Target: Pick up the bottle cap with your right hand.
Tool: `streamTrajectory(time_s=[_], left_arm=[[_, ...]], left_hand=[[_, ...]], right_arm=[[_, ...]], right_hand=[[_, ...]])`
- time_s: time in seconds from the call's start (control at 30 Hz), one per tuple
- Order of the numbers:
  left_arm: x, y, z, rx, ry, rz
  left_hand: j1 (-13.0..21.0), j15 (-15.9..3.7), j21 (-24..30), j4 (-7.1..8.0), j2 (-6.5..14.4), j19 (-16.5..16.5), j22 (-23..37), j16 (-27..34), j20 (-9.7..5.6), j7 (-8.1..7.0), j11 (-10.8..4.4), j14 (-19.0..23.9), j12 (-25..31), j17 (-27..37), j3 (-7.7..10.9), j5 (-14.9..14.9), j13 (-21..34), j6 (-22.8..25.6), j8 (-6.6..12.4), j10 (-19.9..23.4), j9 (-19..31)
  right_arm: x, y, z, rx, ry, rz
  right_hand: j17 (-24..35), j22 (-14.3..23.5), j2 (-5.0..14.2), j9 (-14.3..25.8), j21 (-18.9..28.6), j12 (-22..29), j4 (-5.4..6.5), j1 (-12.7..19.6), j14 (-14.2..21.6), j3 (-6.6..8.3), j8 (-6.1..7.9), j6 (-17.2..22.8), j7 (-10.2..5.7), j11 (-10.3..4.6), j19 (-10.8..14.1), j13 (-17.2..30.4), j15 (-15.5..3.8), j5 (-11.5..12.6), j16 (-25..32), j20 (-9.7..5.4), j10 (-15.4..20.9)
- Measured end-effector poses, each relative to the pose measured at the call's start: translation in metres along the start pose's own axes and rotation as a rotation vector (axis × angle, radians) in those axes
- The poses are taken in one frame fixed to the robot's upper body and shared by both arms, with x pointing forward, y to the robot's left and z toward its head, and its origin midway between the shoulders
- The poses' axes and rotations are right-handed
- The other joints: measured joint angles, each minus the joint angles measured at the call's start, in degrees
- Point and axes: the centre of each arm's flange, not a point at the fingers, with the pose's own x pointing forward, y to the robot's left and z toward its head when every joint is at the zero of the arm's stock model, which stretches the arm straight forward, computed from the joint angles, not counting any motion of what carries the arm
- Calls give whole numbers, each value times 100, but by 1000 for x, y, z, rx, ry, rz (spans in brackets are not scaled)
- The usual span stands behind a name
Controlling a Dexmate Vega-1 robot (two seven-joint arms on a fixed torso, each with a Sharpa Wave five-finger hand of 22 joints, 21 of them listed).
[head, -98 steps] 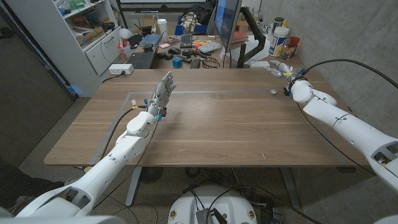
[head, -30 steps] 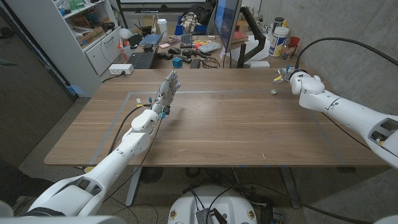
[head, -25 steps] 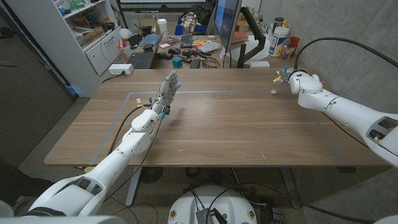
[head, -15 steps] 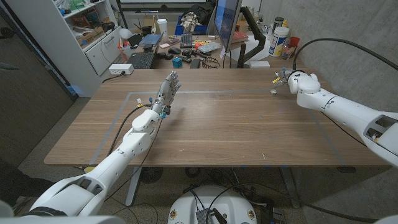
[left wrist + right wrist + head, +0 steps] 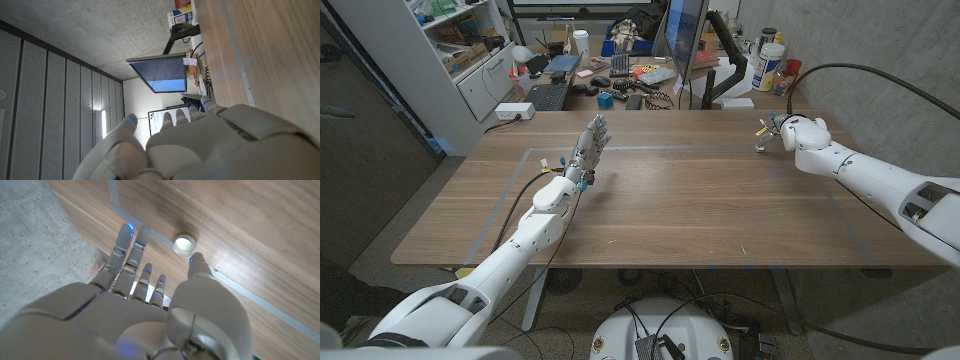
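Note:
A small round silvery bottle cap [image 5: 759,148] lies on the wooden table [image 5: 670,210] near its far right corner, beside a grey tape line. In the right wrist view the bottle cap [image 5: 184,243] sits just beyond my thumb tip, with the other fingers spread to one side of it. My right hand [image 5: 777,127] hovers just behind the cap, fingers apart and holding nothing; the right hand [image 5: 150,305] does not touch it. My left hand [image 5: 588,143] points forward, level and on its edge, over the table's left middle, fingers straight and together, empty; the left hand [image 5: 200,140] shows from behind.
A grey tape outline [image 5: 660,148] runs across the table. Behind the far edge is a cluttered desk with a monitor [image 5: 685,35], a keyboard [image 5: 548,96] and bottles [image 5: 768,65]. A white shelf [image 5: 460,50] stands at the back left, a concrete wall at the right.
My right hand has edged left toward the cap over the last second, after its forearm swung round earlier. The left arm and the cap have stayed put.

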Motion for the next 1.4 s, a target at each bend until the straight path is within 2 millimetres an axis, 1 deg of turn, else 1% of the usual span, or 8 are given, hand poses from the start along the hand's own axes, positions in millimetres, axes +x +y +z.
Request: streamTrajectory(time_s=[0.2, 0.3, 0.37, 1.07, 1.1, 1.3, 1.33, 1.4], left_arm=[[-1, 0, -2, -3, 2, 4], [-1, 1, -2, -5, 0, 6], [-1, 1, -2, -6, 1, 7], [1, 0, -3, -14, -6, 10], [1, 0, -4, -14, -6, 10], [2, 0, -4, -16, -5, 11], [2, 0, -4, -16, -7, 9], [3, 0, -4, -16, -7, 10]], left_hand=[[0, 0, 0, 0, 0, 0, 0, 0, 0, 0, 0, 0, 0, 0, 0, 0, 0, 0, 0, 0, 0], [0, 0, -28, 0, 0, 0, 0, 0, 0, 0, 0, 0, 0, 0, 0, 0, 0, 0, 0, 0, 0], [0, 0, -28, 0, 0, 0, 0, 0, 0, 0, 0, 0, 0, 0, 0, 0, 0, 0, 0, 0, 0], [0, 0, -28, -6, 0, 0, 0, 0, 0, 1, 0, 0, 0, 0, -40, 22, 0, -1, 0, 0, 0], [0, 0, -28, -7, 0, 0, 0, 0, 0, 1, 0, 0, 0, 0, -40, 22, 0, -1, 0, 0, 0], [-25, 0, -28, -7, -25, 0, 0, 0, 0, 1, 0, 0, 0, 0, -40, 21, 0, -1, 0, 0, 0], [-31, 0, -28, -7, -31, 0, 0, 0, 0, 1, 0, 0, 0, 0, -40, 22, 0, -1, 0, 0, 0], [-31, 0, -28, -7, -31, 0, 0, 0, 0, 1, 0, 0, 0, 0, -40, 22, 0, -1, 0, 0, 0]], right_arm=[[3, 1, 4, -17, 2, 28], [5, 1, 6, -24, 4, 39], [5, 1, 6, -28, 5, 43], [18, 3, 14, -79, 22, 119], [19, 3, 14, -81, 23, 122], [20, 4, 16, -84, 13, 133], [24, 2, 17, -91, 25, 143], [25, 2, 17, -93, 24, 149]], right_hand=[[0, -64, 0, 0, 0, -43, 40, 0, -31, -40, 0, 0, 0, 92, -41, -1, 10, 0, -26, 41, -92], [-1, -90, 0, 0, 0, -43, 61, 0, -30, -21, 0, 0, 0, 91, -61, 0, 10, 0, -47, 61, -91], [-1, -96, 0, 0, 0, -43, 64, 0, -30, -17, -26, 0, 0, 71, -61, 0, 10, 0, -47, 61, -71], [-13, -220, -20, -1, 0, -100, 81, 67, -34, 0, -37, -1, 0, -6, -83, -1, 11, 43, -134, 39, -85], [-7, -228, -3, -1, 0, -109, 87, 83, -61, 7, -67, -1, 0, -24, -92, -1, 23, 43, -134, 29, -103], [0, -255, 77, -1, 0, -110, 104, 164, -91, 24, -70, -1, 0, -24, -134, -1, 12, 77, -178, -13, -103], [0, -261, 77, -1, 0, -109, 104, 164, -94, 24, -70, -1, 0, -24, -134, -1, 16, 77, -178, -13, -103], [0, -282, 109, -1, 9, -109, 108, 195, -121, 66, -70, -1, 0, -57, -154, -1, 43, 96, -178, -33, -70]])
